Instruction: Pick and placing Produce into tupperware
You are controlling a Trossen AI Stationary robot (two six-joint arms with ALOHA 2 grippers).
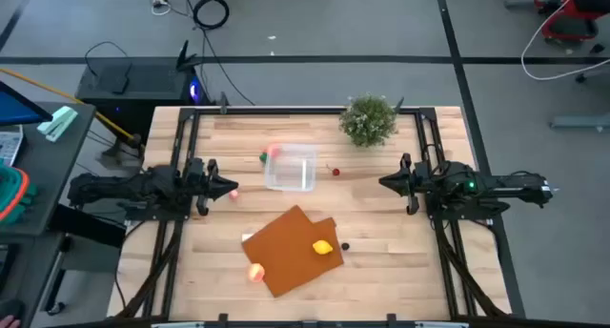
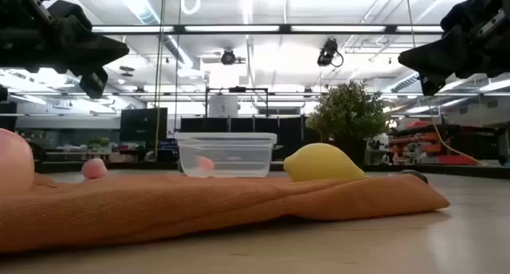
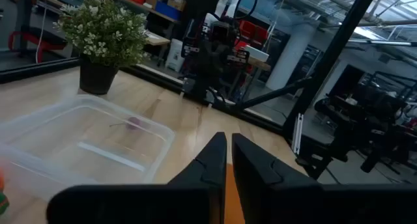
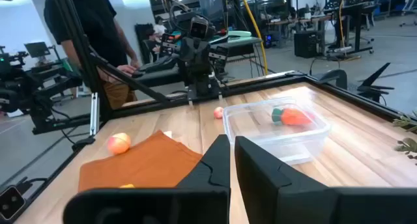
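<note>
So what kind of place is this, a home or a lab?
Probably a robotics lab or workshop: a wooden table with two mounted arms, an open hall with ceiling strip lights behind, and benches of equipment.

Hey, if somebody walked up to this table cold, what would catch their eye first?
Probably the flat orange-brown mat lying crooked at the table's near middle, with the yellow lemon sitting on it. Just beyond it stands the clear tupperware, and a bushy potted plant at the far edge. The left gripper and right gripper are shut and hang raised at either side, facing each other.
</note>
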